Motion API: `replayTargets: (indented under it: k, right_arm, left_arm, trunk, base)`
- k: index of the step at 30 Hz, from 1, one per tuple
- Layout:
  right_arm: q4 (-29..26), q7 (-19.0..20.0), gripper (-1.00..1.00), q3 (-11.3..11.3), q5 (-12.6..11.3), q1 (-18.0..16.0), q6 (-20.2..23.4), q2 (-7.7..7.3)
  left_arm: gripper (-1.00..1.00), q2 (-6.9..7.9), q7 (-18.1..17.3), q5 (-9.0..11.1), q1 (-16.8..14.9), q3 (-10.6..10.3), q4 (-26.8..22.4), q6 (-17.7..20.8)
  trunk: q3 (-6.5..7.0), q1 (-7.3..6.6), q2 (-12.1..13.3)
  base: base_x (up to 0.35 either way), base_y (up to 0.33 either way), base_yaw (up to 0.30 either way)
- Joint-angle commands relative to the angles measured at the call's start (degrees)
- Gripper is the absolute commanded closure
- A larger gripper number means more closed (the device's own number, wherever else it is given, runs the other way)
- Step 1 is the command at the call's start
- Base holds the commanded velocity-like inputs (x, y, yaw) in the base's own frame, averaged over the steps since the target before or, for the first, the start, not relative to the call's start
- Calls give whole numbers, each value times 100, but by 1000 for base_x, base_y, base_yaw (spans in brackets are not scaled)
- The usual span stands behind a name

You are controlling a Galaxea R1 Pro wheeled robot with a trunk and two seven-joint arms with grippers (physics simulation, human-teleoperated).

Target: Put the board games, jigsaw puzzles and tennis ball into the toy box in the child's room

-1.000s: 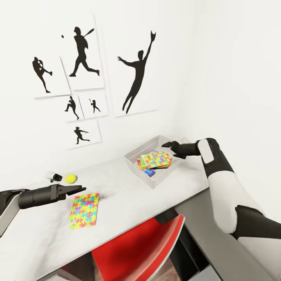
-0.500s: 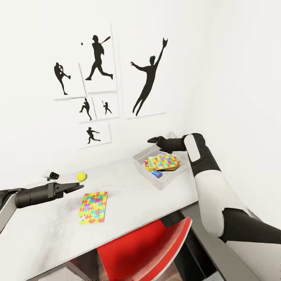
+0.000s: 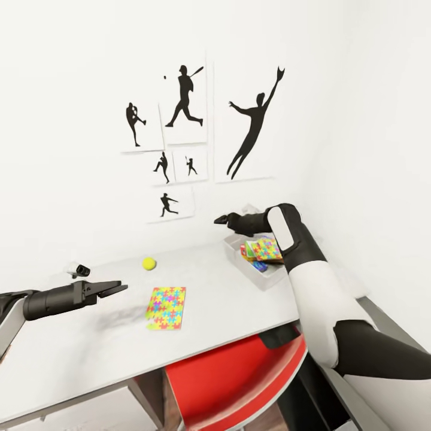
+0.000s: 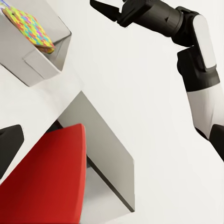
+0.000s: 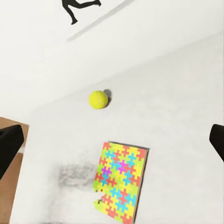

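Toy box (image 3: 270,278): far right end of the table (image 3: 227,311), partly hidden by the right arm; holds a jigsaw puzzle (image 3: 265,248) atop game boxes, print unreadable. Second jigsaw puzzle (image 3: 166,307): flat on the table, left of the toy box. Tennis ball (image 3: 148,263): behind it, near the wall. Right gripper (image 3: 221,219): above the toy box's left side, empty, fingers parted. Left gripper (image 3: 117,288): low over the table, well left of the toy box, fingers wide apart, empty. Red chair (image 3: 239,383): under the table, cut off. Small white object (image 3: 76,270): unidentifiable.
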Motion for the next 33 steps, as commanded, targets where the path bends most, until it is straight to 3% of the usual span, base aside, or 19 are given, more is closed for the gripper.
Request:
replayTargets:
  k: [1,17,21,33]
  right_arm:
    - [9,53,-100,6,61,-6,23,7]
    - [533,-155,-100,74,110,-6,-5,7]
    - [707,-247,-100,72,103,-6,-226,7]
    - [870,-269,-100,60,97,8,-389,7]
  left_arm:
    - [-100,2,-5,15,-6,-3,6,39]
    - [-100,2,11,6,-6,-3,14,35]
    - [-100,2,12,6,-6,-3,14,35]
    - [-100,2,13,6,-6,-3,14,26]
  trunk:
    - [-5,4,-12]
    - [94,4,-12]
    - [111,4,-12]
    - [118,4,-12]
  base:
    - [-4,1,212]
    - [-1,0,234]
    - [0,0,232]
    - [0,0,37]
